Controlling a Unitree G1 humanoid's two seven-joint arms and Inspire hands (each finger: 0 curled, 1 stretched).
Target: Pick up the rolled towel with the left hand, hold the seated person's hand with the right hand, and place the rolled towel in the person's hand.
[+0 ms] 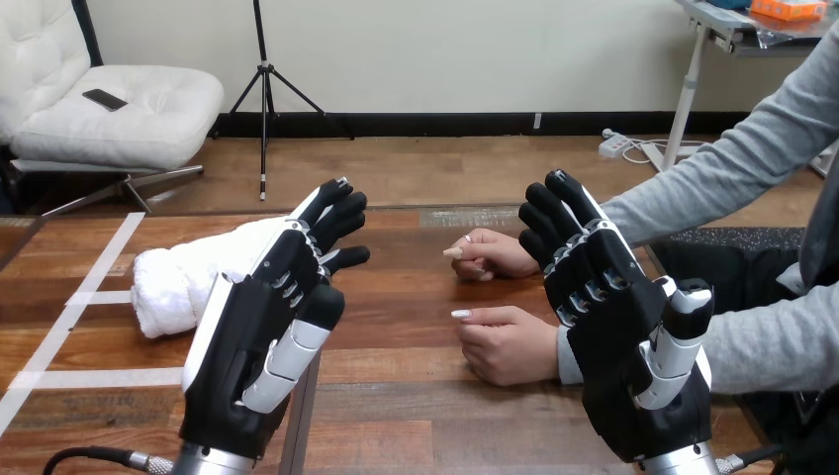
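My left robot hand [247, 346] hangs released by the towel [178, 282] on the surface [396, 332]. My right robot hand [613, 336], released too, is beside the person's nearer hand [510, 344]. Nothing is grasped yet.

Can't see the right end of the rolled towel [178, 282], covered by the left hand [252, 341]; possibly touching, can't confirm. Loses both forearms at the bottom edge. Can't make out the wrist of the person's farther hand [490, 254], masked by the right hand [618, 327]. Cuts both sleeves at the right edge, the table [396, 396] at left and bottom.
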